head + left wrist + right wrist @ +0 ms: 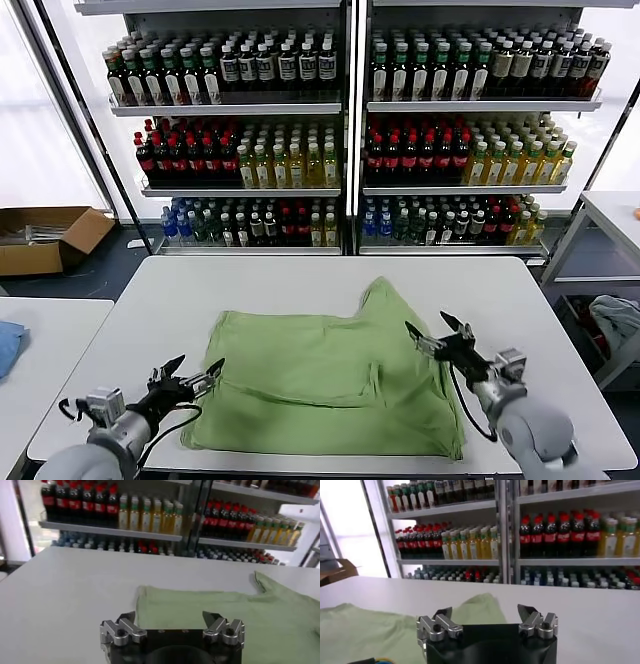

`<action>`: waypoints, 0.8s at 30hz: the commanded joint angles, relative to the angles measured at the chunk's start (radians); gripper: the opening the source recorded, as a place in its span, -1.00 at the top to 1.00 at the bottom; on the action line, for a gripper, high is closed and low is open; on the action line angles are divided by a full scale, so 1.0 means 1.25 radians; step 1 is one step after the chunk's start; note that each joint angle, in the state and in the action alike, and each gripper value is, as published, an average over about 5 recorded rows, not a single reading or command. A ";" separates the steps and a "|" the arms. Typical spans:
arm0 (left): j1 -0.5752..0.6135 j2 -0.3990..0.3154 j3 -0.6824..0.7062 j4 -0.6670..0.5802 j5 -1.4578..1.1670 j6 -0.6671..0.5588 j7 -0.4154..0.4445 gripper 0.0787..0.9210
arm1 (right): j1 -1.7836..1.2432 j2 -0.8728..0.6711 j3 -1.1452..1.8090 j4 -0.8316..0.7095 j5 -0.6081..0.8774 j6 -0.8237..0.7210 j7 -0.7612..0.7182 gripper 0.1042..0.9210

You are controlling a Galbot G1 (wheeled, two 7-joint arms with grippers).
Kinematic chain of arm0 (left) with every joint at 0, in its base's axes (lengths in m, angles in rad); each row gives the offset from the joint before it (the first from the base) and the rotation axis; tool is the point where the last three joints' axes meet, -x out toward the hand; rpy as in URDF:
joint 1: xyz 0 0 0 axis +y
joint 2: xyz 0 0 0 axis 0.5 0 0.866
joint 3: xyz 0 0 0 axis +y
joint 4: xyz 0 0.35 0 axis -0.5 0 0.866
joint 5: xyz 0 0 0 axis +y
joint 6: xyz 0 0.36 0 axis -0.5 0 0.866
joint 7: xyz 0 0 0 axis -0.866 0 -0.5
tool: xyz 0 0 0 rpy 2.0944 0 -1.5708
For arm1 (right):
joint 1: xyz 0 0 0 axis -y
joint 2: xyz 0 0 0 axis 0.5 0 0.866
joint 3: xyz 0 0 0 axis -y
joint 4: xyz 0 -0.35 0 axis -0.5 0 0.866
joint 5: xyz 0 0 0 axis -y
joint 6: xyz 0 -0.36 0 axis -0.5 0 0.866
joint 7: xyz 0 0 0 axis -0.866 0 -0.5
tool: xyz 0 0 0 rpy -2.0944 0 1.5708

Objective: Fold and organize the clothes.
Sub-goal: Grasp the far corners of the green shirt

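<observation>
The clothes are one light green shirt (320, 370) lying plain side up on the white table (300, 285), partly folded, with a sleeve poking out toward the far right. My left gripper (198, 366) is open just off the shirt's near left edge, holding nothing. My right gripper (428, 324) hovers open over the shirt's right edge, also empty. The left wrist view shows the left gripper (168, 615) with its jaws wide apart and the shirt (225, 605) flat ahead of it. In the right wrist view the right gripper (484, 609) is spread wide, with the shirt (380, 625) below and ahead.
Shelves of bottles (340, 140) stand behind the table. A cardboard box (45, 235) sits on the floor at the left. A blue cloth (8, 345) lies on a side table at the left. Another table (610, 215) stands at the right.
</observation>
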 commanded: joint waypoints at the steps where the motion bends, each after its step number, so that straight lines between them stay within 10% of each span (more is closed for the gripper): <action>1: -0.298 0.112 0.147 0.281 -0.055 -0.010 0.039 -0.77 | 0.274 0.029 -0.123 -0.294 -0.019 -0.016 -0.055 -0.76; 24: -0.506 0.041 0.291 0.495 -0.040 -0.013 0.024 -0.77 | 0.407 0.125 -0.202 -0.493 -0.077 -0.010 -0.040 -0.68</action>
